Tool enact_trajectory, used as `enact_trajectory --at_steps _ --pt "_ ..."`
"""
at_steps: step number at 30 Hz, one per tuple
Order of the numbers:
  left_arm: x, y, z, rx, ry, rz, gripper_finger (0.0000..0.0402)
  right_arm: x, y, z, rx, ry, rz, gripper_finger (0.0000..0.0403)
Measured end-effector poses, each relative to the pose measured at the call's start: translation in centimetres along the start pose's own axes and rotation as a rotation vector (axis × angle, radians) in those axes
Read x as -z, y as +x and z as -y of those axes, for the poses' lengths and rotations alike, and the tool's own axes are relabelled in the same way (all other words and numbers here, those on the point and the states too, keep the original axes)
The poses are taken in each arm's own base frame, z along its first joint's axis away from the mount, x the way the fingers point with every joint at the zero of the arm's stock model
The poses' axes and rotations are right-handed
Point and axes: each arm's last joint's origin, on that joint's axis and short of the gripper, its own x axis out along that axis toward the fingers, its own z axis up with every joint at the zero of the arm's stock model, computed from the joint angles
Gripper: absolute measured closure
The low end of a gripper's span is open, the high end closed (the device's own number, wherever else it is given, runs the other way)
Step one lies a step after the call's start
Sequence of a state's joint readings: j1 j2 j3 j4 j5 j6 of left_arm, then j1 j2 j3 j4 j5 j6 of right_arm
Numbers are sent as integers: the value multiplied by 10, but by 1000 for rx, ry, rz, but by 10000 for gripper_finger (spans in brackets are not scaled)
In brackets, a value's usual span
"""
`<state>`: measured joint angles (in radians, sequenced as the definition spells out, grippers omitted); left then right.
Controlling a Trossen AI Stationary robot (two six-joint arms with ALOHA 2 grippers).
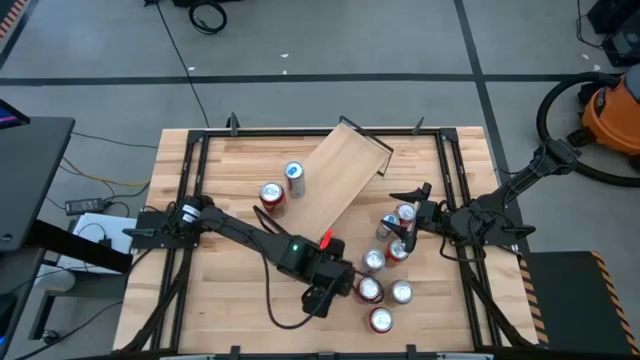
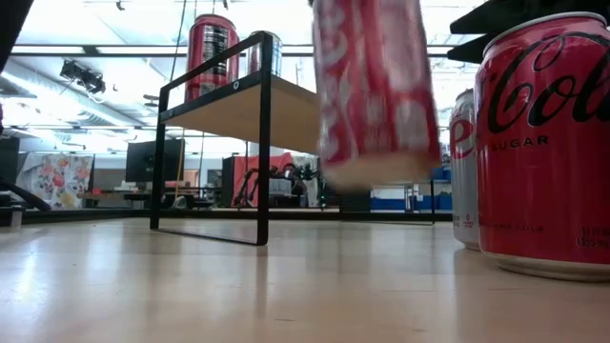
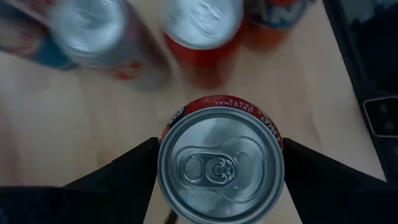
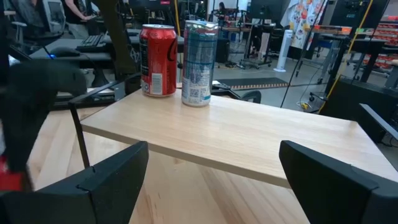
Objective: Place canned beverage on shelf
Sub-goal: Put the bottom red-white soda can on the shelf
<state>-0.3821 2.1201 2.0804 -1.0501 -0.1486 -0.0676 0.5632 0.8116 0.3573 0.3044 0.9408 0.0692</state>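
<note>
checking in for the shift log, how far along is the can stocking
Two cans, a red can and a blue-and-silver can, already stand on the shelf. The left gripper holds a red cola can lifted off the table. The right gripper is open, facing the shelf. Several cans remain on the tabletop.

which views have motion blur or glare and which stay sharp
Low view: the lifted red can is smeared by motion, and the bright ceiling washes out the background. Left wrist view: the held can between the left gripper fingers is crisp; the cans behind it blur. Right wrist view: the shelf and its two cans look sharp.
</note>
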Motion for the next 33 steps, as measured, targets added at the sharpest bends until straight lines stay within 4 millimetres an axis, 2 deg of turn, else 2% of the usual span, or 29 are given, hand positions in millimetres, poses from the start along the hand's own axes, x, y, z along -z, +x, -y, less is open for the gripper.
enact_trajectory --at_steps 5,9,12,18,26,33 --pt "-16 -37 -22 -35 -44 68 98 0 0 0 0 -3 -2 29" --pt "-18 -61 -37 -91 -44 69 98 0 0 0 -3 -2 -4 29" --pt "-15 -69 -48 -116 -42 57 99 0 0 0 -3 -2 -4 29" --pt "-10 -73 -77 -148 -54 25 98 0 0 0 -3 -2 -4 29" --pt "-11 -84 -110 -188 -32 87 96 1 -1 -1 -5 4 -8 29" --pt "-6 -114 -141 -216 -61 183 95 2 -1 -1 -24 24 -19 29"
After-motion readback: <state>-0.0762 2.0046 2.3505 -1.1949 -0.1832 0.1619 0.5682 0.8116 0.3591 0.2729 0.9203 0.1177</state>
